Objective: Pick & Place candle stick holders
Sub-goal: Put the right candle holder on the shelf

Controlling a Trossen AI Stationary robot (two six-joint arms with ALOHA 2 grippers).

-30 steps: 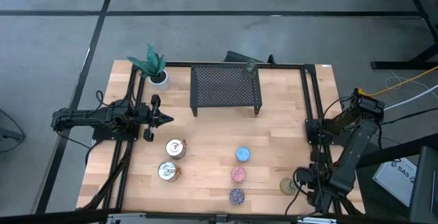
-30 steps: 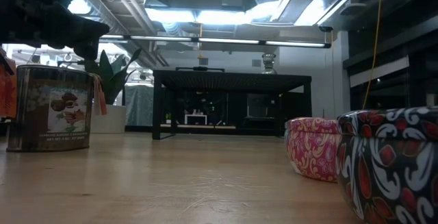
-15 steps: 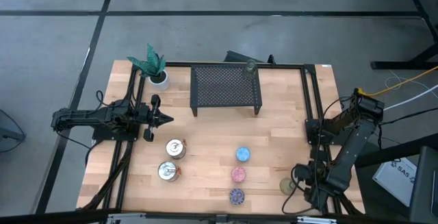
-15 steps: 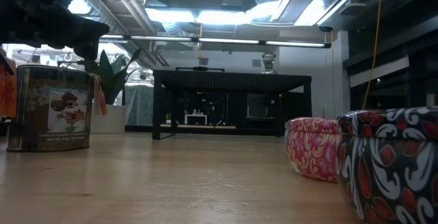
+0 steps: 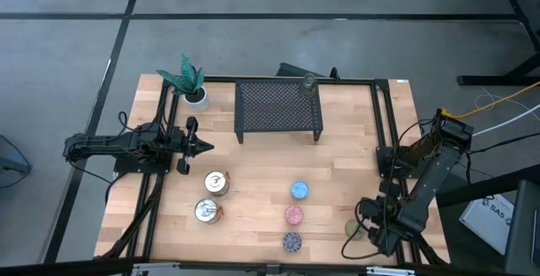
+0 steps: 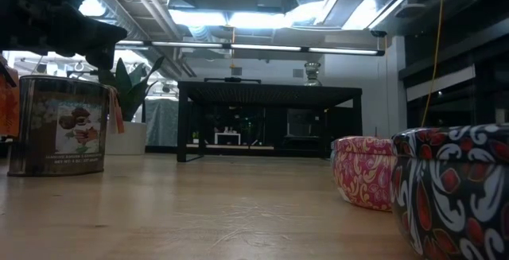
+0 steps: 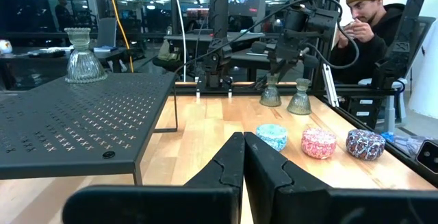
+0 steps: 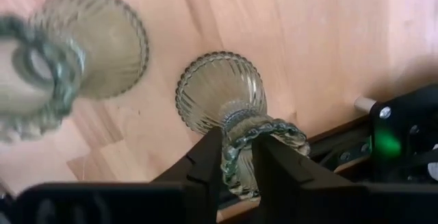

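glassy holder (image 8: 226,97) not yet clenched by right gripper (image 8: 236,157), a second holder (image 8: 102,42) just beside.

purple holder (image 6: 457,188) cut off by edge, second glassy holder (image 8: 37,66) blurred

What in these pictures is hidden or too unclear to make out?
- High view: the right gripper and arm cover most of the green holders.
- Right wrist view: a second holder is blurred; the fingers flank the near holder's neck, contact unclear.
- Low view: the purple holder is cut by the edge; the right gripper is absent.
- Left wrist view: the person's hands are too small.
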